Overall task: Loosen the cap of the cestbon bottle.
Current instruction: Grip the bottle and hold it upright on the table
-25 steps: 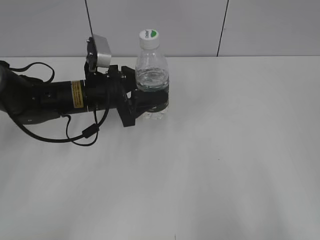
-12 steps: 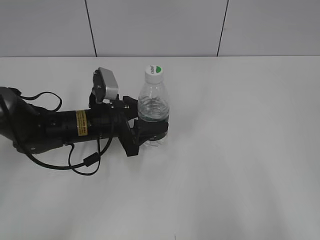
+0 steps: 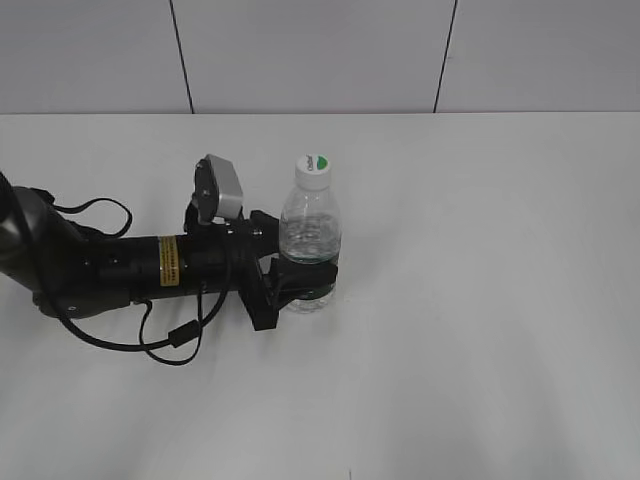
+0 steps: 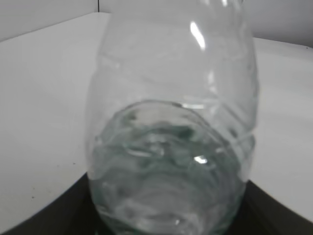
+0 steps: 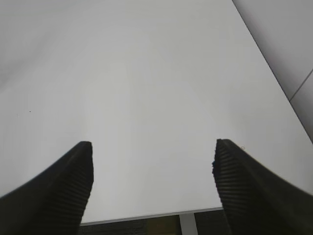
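The left fingers [image 3: 305,283] clamp the cestbon bottle [image 3: 309,235] upright on the bench [image 3: 480,300], steadying it; its cap [image 3: 312,168] stands above them. The right fingers [image 5: 152,178], spread wide and empty, are over bare table.

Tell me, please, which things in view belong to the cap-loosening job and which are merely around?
Job:
- bottle, upright, clamped low by the left tool
- cap, on the bottle
- right tool, open over bare table, holding nothing

Merely around:
- table
- wall
- loose black cable on the left arm
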Available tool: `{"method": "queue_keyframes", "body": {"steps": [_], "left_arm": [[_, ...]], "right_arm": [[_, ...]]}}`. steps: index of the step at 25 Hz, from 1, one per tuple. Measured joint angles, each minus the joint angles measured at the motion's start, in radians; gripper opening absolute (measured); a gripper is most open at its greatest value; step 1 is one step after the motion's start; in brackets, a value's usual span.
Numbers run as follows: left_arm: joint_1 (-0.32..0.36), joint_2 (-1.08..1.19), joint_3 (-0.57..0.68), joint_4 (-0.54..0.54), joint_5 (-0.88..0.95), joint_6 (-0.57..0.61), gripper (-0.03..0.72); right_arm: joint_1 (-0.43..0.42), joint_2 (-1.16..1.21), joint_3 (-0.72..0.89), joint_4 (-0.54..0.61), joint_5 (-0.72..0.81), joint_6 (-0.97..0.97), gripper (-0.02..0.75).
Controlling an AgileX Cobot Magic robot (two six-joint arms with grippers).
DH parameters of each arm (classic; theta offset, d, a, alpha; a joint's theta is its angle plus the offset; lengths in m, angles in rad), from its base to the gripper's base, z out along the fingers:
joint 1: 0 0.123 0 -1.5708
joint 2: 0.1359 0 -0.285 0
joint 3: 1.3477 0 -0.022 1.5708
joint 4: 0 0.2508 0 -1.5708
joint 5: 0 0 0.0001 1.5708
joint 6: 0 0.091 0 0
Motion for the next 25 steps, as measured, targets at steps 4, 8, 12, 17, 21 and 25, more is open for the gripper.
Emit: {"method": "queue_keyframes", "body": {"steps": [4,8,12,17,21,25], "left_arm": [[0.000,0.018,0.000,-0.007,-0.026,0.001,0.415],[0.000,0.032,-0.001,-0.015,-0.049,0.002,0.414],[0.000,0.032,-0.001,-0.015,-0.049,0.002,0.414],[0.000,0.032,-0.001,-0.015,-0.049,0.002,0.414],[0.000,0.032,-0.001,-0.015,-0.049,0.002,0.414],[0.000,0.032,-0.001,-0.015,-0.049,0.002,0.414]], "right_arm": [[0.000,0.000,0.000,0.000,0.000,0.000,0.587],[0.000,0.000,0.000,0.000,0.000,0.000,0.587],[0.000,0.000,0.000,0.000,0.000,0.000,0.587],[0.000,0.000,0.000,0.000,0.000,0.000,0.587],[0.000,0.000,0.000,0.000,0.000,0.000,0.587],[0.000,0.000,0.000,0.000,0.000,0.000,0.587]]}}
